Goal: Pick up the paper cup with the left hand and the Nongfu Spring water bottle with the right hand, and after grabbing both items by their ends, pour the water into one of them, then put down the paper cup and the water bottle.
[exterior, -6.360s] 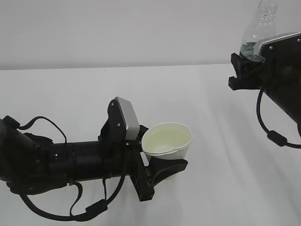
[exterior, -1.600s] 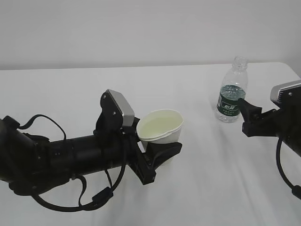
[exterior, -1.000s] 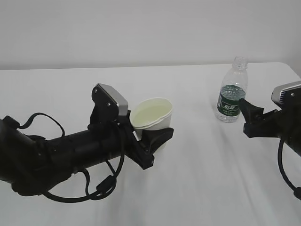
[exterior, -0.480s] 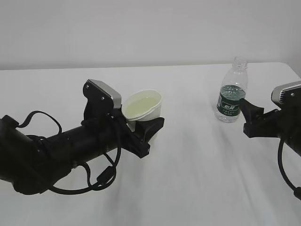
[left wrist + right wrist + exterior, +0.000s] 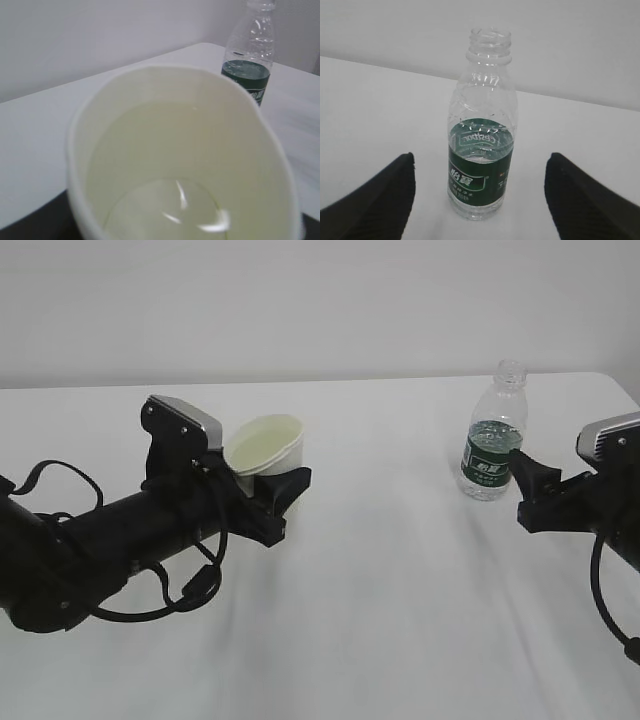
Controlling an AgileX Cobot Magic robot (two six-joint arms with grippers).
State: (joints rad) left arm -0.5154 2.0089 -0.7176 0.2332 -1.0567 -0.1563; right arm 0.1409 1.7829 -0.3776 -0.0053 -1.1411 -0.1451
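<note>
Left claw point(image 5: 285, 502) grips the paper cup point(image 5: 266, 452), water point(image 5: 165, 210) inside, above the worktop point(image 5: 400, 590); right claw point(image 5: 520, 488) gapes beside the standing bottle point(image 5: 493, 435); lower the cup level, then release.

Paper cup point(image 5: 180, 150) holds water point(image 5: 165, 212) (bottle point(image 5: 248, 52) behind).

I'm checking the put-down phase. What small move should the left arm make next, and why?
Probably lower the paper cup to the table and then open. The left gripper holds it, with water inside, while the bottle stands upright, free of the open right gripper.
</note>
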